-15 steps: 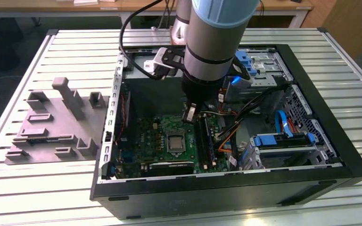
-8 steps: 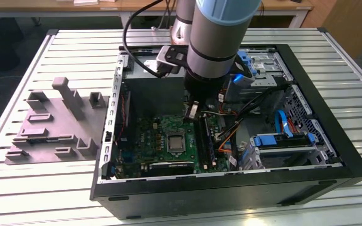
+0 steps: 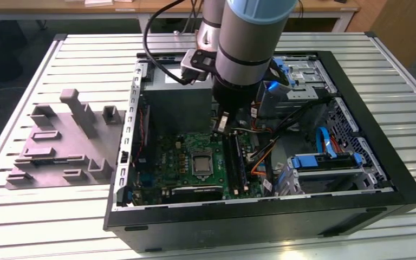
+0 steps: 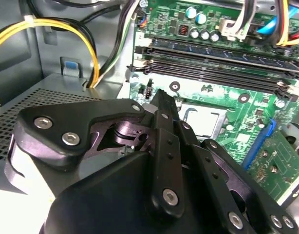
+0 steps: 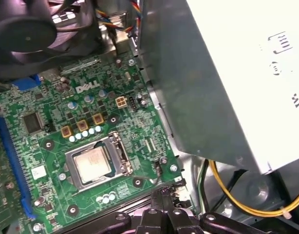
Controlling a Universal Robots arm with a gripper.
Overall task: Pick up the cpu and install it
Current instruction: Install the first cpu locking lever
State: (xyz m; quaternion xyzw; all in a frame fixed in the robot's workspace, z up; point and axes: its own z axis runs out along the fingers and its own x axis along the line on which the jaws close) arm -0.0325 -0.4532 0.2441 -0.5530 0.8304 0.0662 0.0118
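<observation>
Silvery-grey lid of the cpu is showing flat inside the socket frame on the green motherboard. So is this install basically done? (benchlurker)

Looks that way to me, though that's a judgement call. In the first wrist view the chip sits square and level in the socket, no corner riding up that I can see. In the exterior view you can pick out the same socket about mid-board, beside the long black memory sticks. (rigwatcher)

And the hand? (benchlurker)

The hand hangs above the board, near the top ends of those sticks and clear of the chip, not touching it. In both wrist views the fingers come together to a narrow tip with nothing between them. So I'd say placing is over and it's the tail end of the job. I can't tell whether the frame is latched down. (rigwatcher)

Anything tricky from here? (benchlurker)

Mostly clearance. The grey power-supply box and yellow cables crowd 1 side, the sticks the other. Any move wants to go straight, with no sideways brush on the chip or the frame. (rigwatcher)
</observation>
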